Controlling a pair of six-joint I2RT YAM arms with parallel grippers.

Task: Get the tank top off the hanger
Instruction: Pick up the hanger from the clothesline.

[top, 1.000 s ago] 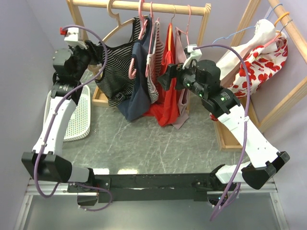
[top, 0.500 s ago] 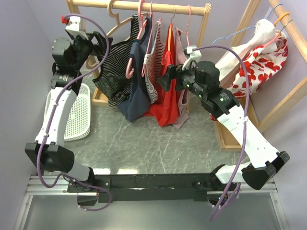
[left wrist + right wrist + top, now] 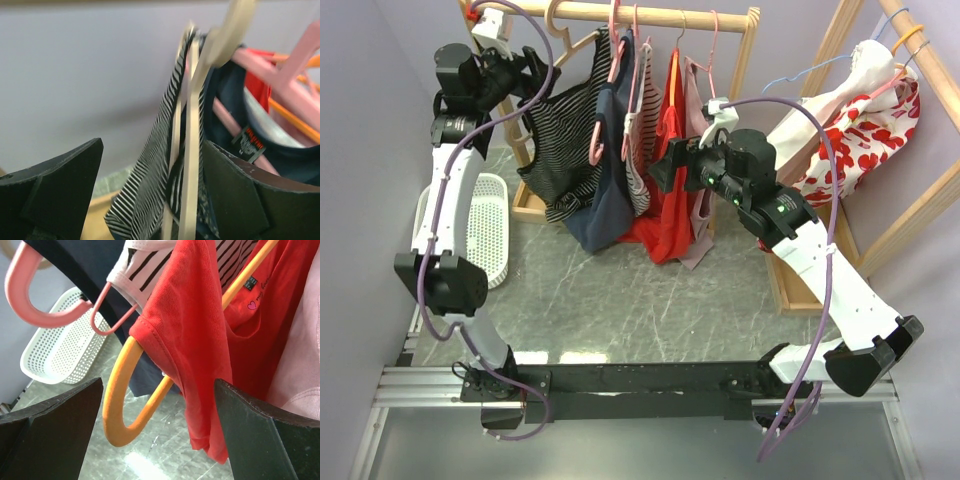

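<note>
Your left hand (image 3: 151, 150), jaws now wide apart, has moved level toward the rail (image 3: 650, 13) since a second ago and straddles the strap of the striped tank top (image 3: 555, 130), still on its wooden hanger (image 3: 190, 165), while your right hand (image 3: 160, 385) stays open around the orange hanger (image 3: 117, 410).

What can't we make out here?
Left wrist view: striped top and wooden hanger are blurred from being so close; whether the strap is off the hanger is unclear.
Right wrist view: orange hanger, hook cut off by the top edge.
Top view: left end effector, too small and dark to read its fingers.
</note>
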